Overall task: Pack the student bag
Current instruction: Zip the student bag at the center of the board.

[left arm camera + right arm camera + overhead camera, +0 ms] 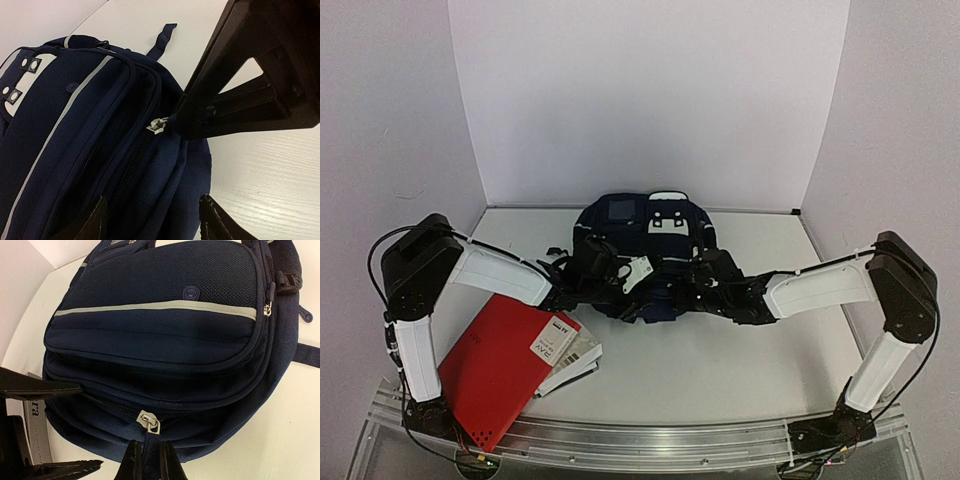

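The student bag, dark navy with a thin pale stripe, lies on the table between my two arms. In the right wrist view my right gripper is shut on the dark pull tab of the silver zipper slider at the bag's near rim. My left gripper is open, with its fingertips straddling the bag's edge next to the black zipper track. The same slider shows in the left wrist view, right at the tip of the right gripper. From above, both grippers meet over the bag's front: left gripper, right gripper.
A red book lies at the front left, by the left arm's base. A white booklet lies partly under it and shows beside the bag. White walls enclose the table at the back and sides.
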`<state>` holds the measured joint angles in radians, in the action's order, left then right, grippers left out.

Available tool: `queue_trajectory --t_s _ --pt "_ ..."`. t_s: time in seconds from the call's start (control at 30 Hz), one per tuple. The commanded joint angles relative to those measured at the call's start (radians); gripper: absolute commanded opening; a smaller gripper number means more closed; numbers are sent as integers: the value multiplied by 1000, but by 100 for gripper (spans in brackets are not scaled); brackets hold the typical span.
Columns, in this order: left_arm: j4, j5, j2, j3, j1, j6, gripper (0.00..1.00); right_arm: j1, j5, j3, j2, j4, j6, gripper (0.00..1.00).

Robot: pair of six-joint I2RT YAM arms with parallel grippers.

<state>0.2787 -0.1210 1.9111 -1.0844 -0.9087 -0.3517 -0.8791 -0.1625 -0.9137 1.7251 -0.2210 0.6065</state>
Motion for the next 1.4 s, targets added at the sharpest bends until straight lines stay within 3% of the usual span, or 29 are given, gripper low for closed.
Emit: queue_trajectory --t_s 0.0,0.1,0.27,0.33,0.5,0.83,1.17,1.37 --pt "53 37 42 -59 -10 -36 61 -9 17 9 -63 -29 10 0" --pt "58 89 70 -72 -12 -14 49 -9 7 12 -62 -29 10 0" --pt "67 227 76 -74 -20 12 9 -9 -41 26 -69 -24 12 0" --pt "71 269 65 -65 -19 24 0 -8 -72 30 -73 -9 13 0" --pt "110 333 -13 2 -19 28 0 4 -138 -2 -73 113 20 0" --pt "62 443 -179 83 -11 58 0 88 -103 29 -141 193 36 0" --pt "-16 455 -352 115 57 165 0 103 -92 46 -138 221 39 0" --pt "-161 383 -451 66 135 242 0 104 -93 47 -152 221 47 0"
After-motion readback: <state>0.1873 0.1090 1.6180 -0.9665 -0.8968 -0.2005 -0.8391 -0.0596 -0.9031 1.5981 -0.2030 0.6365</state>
